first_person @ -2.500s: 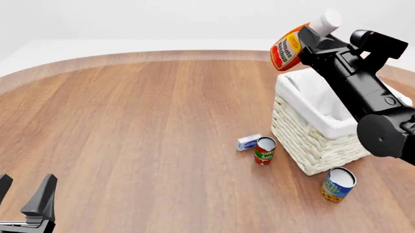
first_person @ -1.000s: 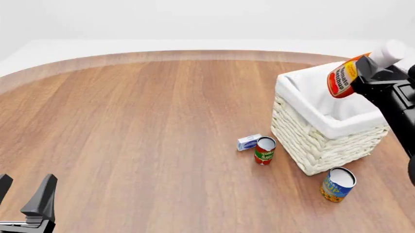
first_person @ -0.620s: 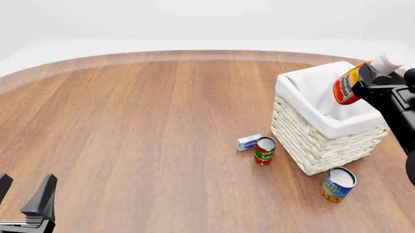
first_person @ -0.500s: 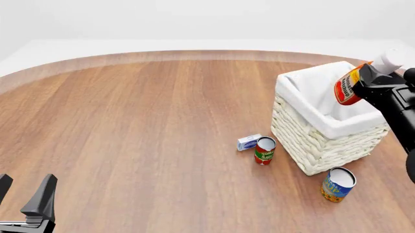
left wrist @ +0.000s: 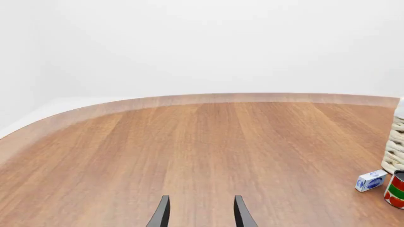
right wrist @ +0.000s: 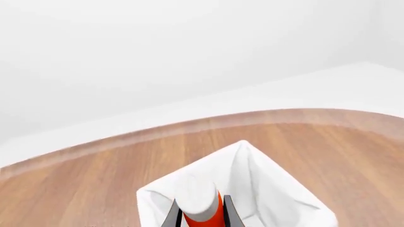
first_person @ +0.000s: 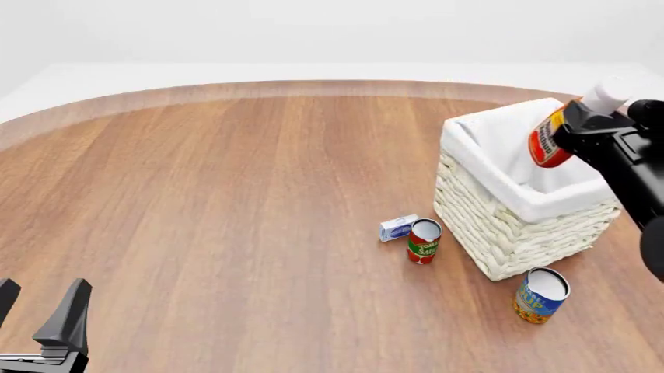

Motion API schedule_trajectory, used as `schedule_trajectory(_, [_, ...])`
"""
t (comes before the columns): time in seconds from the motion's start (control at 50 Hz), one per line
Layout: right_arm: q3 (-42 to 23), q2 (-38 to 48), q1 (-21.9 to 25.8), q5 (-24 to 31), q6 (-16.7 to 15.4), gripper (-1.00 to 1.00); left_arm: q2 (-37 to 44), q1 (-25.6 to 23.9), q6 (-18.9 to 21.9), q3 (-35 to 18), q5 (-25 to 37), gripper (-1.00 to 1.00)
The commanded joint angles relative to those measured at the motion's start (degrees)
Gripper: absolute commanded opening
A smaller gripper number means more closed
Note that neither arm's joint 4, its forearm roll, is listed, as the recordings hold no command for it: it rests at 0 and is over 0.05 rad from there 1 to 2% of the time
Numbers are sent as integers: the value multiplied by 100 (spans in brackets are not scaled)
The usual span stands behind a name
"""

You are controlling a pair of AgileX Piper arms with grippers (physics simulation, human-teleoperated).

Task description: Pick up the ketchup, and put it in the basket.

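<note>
The right claw (first_person: 577, 124) is clenched on the ketchup (first_person: 546, 140), bottle tilted, cap uppermost. The basket (first_person: 498, 167) opening lies directly beneath the claw. Release looks due next.

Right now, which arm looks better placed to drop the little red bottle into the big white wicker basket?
The right. Its gripper already holds the red ketchup bottle tilted above the cream wicker basket. The left gripper sits open and empty at the table's near edge, far away.

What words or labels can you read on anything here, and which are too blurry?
ketchup: yellow label has lettering, unreadable.
tomato can: white lettering, too small to read.
blue-and-orange can: yellow letters, blurred.
small blue-and-white box: print illegible.
Nothing else carries text.
</note>
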Motion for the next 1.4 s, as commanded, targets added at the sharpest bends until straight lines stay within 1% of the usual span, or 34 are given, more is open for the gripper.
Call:
schedule_trajectory(0.02, [-221,176,74,134,-12,-100,0,-1,1,0,0,100])
schedule_trajectory(0.26, [-411,434,66,327,-186,-100,2,0,1,0,0,100])
schedule_trajectory(0.4, [-455,636,78,322,-257,-100,1,-1,0,0,0,100])
schedule_trajectory(0.84, [-470,1040,112,221,-294,-100,0,1,-1,0,0,100])
schedule_trajectory(1.4, [-482,1273,120,187,-311,-100,1,-1,1,0,0,100])
